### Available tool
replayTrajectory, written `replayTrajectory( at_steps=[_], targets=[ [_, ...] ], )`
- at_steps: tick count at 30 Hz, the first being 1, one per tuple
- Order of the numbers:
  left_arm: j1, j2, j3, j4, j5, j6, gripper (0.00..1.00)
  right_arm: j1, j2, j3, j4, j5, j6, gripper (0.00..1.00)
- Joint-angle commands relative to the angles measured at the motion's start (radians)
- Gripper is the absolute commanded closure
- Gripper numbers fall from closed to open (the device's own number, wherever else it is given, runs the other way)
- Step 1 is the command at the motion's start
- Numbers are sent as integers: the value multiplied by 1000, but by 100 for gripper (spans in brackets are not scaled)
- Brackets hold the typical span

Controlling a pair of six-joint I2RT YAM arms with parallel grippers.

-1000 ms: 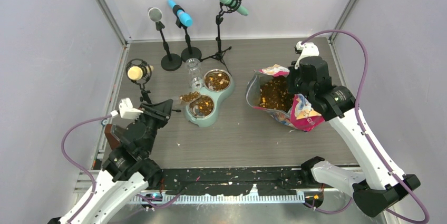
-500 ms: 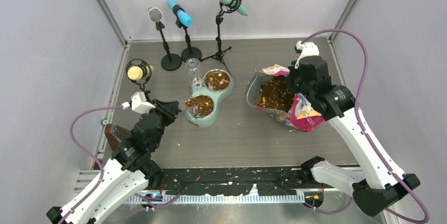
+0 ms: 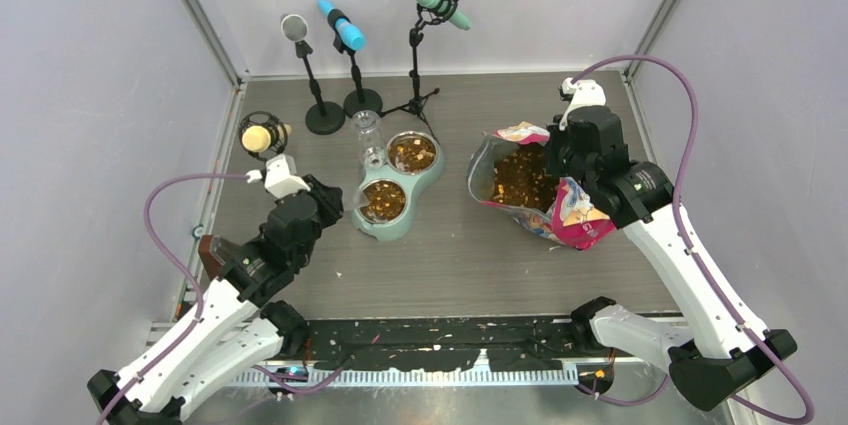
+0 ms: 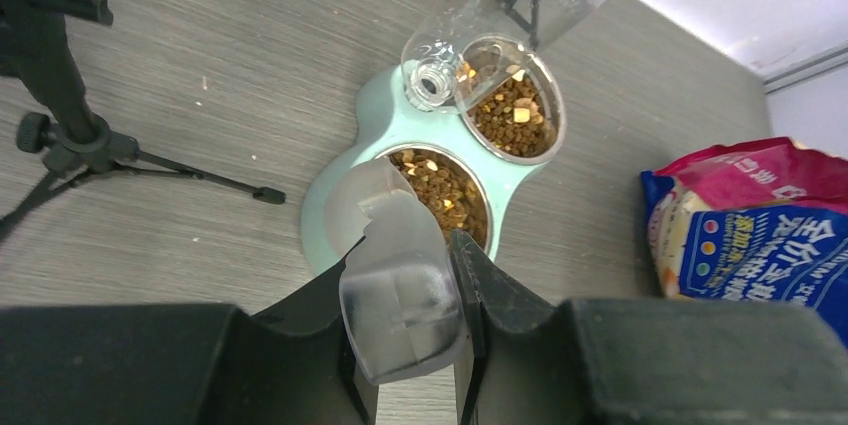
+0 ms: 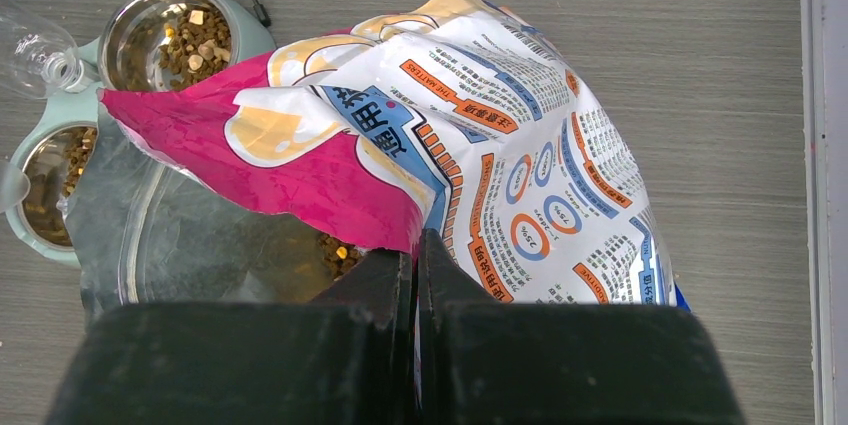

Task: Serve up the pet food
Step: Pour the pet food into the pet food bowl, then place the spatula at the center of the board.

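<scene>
Left gripper (image 4: 405, 267) clamped the scoop (image 4: 385, 207), tipped over the mid-frame bowl (image 4: 486, 201) to pour kibble (image 4: 440, 185). Right gripper (image 5: 413, 247) pinched the bag (image 5: 520, 145) open.

Grey wood-grain tabletop (image 3: 470, 265), pale lilac walls (image 3: 80, 65), metal corner posts (image 3: 199, 15)

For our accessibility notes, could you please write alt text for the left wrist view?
The left gripper clamps a clear plastic scoop, its open end by the nearer steel bowl of a mint-green feeder. Both bowls hold brown kibble; a printed bag lies at right.
</scene>
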State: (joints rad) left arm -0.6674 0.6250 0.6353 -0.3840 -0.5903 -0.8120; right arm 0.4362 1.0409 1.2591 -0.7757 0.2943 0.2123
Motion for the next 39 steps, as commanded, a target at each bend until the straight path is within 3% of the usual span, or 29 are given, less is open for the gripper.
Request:
replayTrajectory(
  at_steps=[1,18,26,30,39],
  targets=[
    [2,55,115,-65,-8,103,100,-4,-8,56,50,32,-5,95],
    [-23,58,159,121,291,212,100,-5,-4,69,50,27,3,95],
    [-89,148,113,253,313,29,100,-24,-13,108,47,62,42,95],
    [-154,206,136,257,332,72,100,-48,-9,118,33,63,55,95],
    [-173,201,67,145,628,63,100,-59,-10,107,36,28,64,95]
  ],
)
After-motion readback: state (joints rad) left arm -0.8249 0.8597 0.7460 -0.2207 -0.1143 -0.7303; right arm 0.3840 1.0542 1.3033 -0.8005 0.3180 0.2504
